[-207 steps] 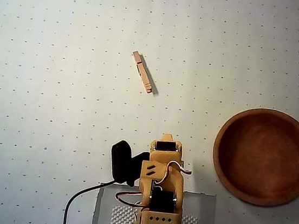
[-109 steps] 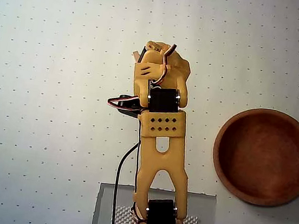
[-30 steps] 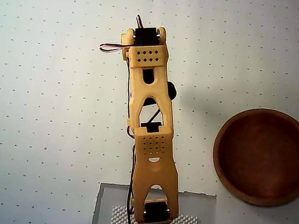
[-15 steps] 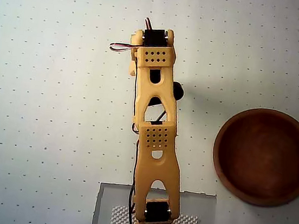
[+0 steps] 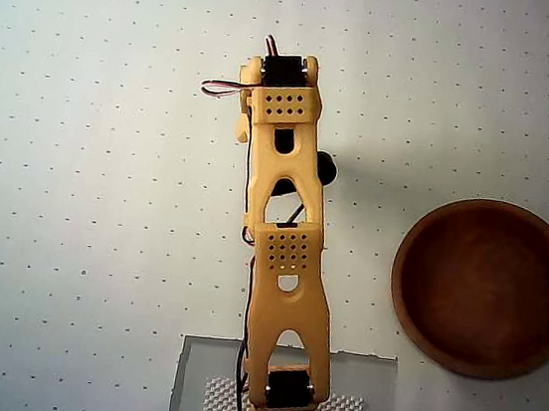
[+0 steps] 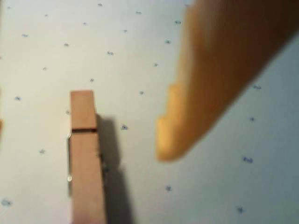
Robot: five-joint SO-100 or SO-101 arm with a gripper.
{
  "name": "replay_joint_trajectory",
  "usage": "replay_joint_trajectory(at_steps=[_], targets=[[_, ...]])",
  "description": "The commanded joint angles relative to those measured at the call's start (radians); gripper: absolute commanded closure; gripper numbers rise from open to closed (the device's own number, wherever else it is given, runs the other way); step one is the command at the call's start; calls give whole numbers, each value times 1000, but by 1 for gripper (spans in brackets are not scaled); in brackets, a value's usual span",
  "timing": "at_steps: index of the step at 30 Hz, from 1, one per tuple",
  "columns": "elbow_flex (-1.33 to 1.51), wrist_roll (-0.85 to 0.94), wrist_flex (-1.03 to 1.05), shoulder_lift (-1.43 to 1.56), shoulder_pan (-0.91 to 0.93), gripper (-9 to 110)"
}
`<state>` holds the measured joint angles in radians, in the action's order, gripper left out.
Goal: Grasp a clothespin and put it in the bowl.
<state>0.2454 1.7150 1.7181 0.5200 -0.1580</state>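
Arm [image 5: 283, 217] reached out, jaws wide around flat-lying clothespin [image 6: 84, 154], bowl [image 5: 486, 288] well apart, right.

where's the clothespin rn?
Wrist view only: the clothespin lies on the dotted mat at lower left, just left of the blurred orange gripper finger, not touching it. The overhead view hides it under the arm.
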Motion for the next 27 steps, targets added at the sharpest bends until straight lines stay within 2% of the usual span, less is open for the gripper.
replay_joint_trajectory(at_steps=[1,27], targets=[[-61,-2,-29,32,2,79],[-57,-5,-120,-46,3,80]])
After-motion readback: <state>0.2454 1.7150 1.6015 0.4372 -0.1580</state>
